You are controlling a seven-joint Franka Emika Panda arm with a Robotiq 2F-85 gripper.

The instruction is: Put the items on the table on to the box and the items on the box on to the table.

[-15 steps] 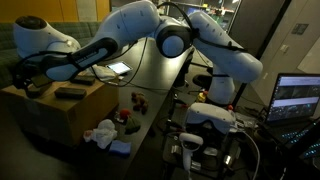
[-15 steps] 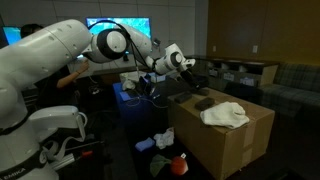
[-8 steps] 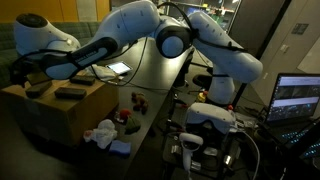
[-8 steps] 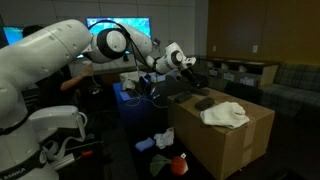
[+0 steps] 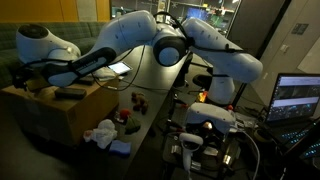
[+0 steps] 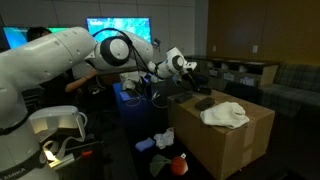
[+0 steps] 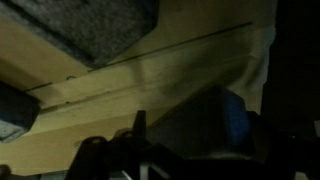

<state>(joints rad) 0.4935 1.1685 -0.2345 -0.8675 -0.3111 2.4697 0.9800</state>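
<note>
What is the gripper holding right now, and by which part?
Nothing, as far as the views show. The gripper hangs open over the box, with no item clamped between its fingers.

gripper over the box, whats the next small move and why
Probably ease the gripper down toward the dark flat item nearest it: the fingers are open and empty, hovering above the box, and that item needs to go to the table.
</note>
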